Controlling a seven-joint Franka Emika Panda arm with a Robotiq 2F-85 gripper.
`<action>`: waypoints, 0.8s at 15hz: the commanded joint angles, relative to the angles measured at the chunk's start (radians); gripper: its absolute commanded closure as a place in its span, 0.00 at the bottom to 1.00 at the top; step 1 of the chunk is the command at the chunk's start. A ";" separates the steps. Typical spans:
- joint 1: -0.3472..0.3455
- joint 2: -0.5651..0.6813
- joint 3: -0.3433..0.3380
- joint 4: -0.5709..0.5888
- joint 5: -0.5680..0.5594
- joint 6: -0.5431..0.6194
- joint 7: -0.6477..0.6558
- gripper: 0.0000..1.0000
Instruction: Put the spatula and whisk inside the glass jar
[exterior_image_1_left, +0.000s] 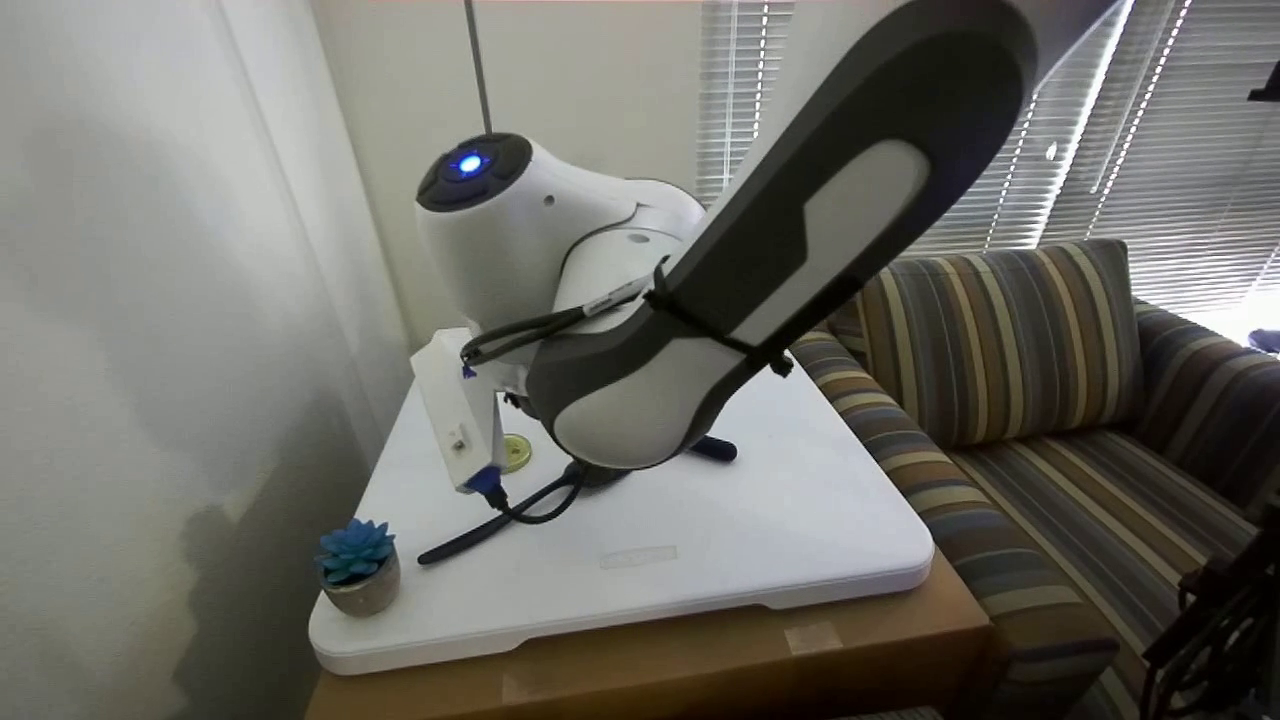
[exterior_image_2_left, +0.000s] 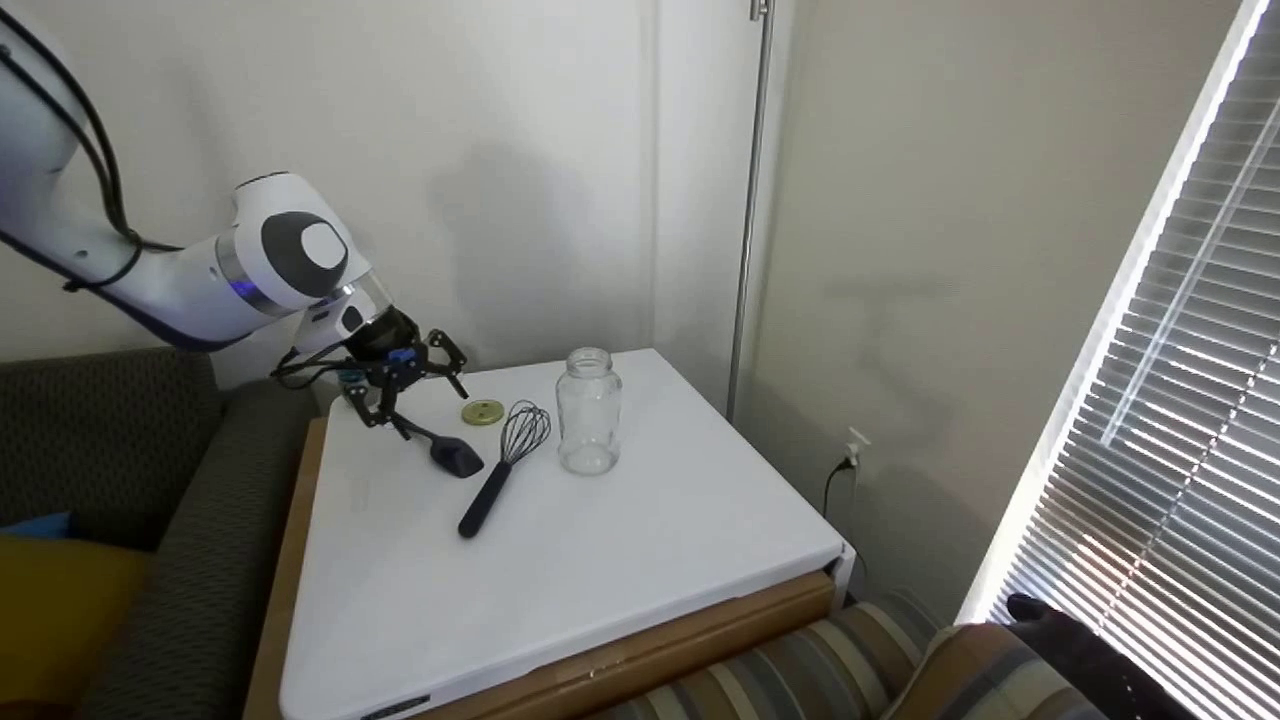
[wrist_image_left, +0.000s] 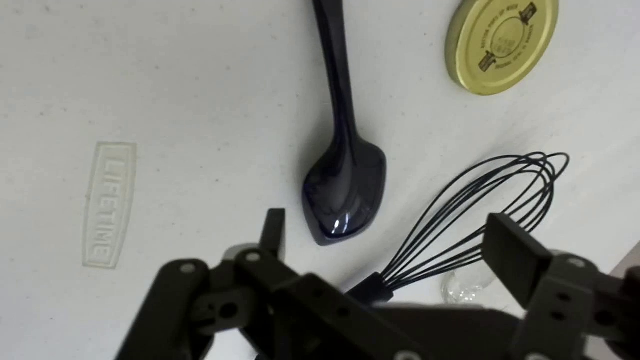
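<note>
The black spatula (wrist_image_left: 344, 192) lies flat on the white table, its rounded head (exterior_image_2_left: 455, 457) pointing away from the arm. Beside it rests the whisk (exterior_image_2_left: 497, 488), wire head near the jar and black handle towards the table's front. The clear glass jar (exterior_image_2_left: 590, 425) stands upright and lidless; part of it (wrist_image_left: 462, 287) shows in the wrist view behind the whisk. My gripper (exterior_image_2_left: 434, 412) hangs above the spatula's handle side, open, with nothing held. In the wrist view the whisk's wires (wrist_image_left: 445, 235) pass beneath the gap. The arm hides the jar in an exterior view.
A gold lid (exterior_image_2_left: 482, 412) lies on the table (exterior_image_2_left: 640, 580) near the whisk's wire head. A small potted blue succulent (exterior_image_1_left: 356, 562) stands at a table corner, by the wall. A striped armchair (exterior_image_1_left: 1000, 350) adjoins the table's side.
</note>
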 joint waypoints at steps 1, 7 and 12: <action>0.031 -0.029 -0.016 -0.070 -0.055 0.005 0.060 0.00; 0.091 0.016 -0.070 -0.076 0.000 0.020 0.081 0.00; 0.127 0.069 -0.126 -0.044 0.109 0.015 0.080 0.00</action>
